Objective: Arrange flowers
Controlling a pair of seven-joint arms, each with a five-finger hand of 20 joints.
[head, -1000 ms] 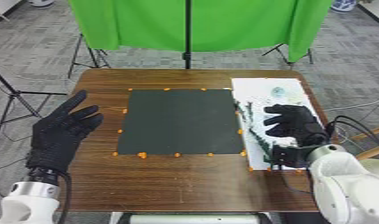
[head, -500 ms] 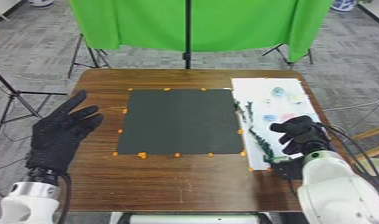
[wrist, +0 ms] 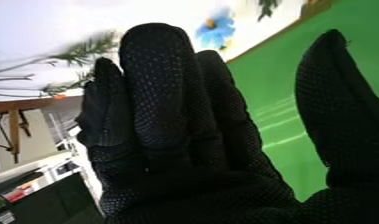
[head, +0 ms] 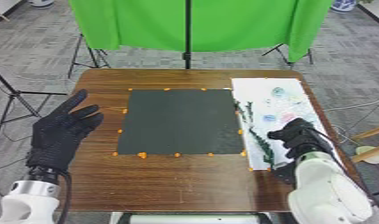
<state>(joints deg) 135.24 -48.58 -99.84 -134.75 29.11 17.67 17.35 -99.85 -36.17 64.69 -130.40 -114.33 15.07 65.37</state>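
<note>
My right hand [head: 301,136] is over the lower right part of the white sheet [head: 256,90] in the head view. In the right wrist view the right hand [wrist: 168,115] has straight fingers with the thumb spread wide, holding nothing. Green leafy stems [head: 261,144] lie along the sheet's left side, and pale blue flowers [head: 278,92] lie on it farther up. A blue flower [wrist: 216,29] and green sprigs [wrist: 89,49] appear beyond the fingers in the wrist view. My left hand [head: 59,132] is open beside the table's left edge, away from the flowers.
A dark square board [head: 181,122] with orange dots round its border lies mid-table [head: 177,185], left of the white sheet. Behind the table hangs a green cloth [head: 141,25] on a black stand. Tripod legs stand at the left.
The right hand has come down from the sheet's middle toward its lower right, uncovering flowers, and its forearm has swung; the left hand has kept still.
</note>
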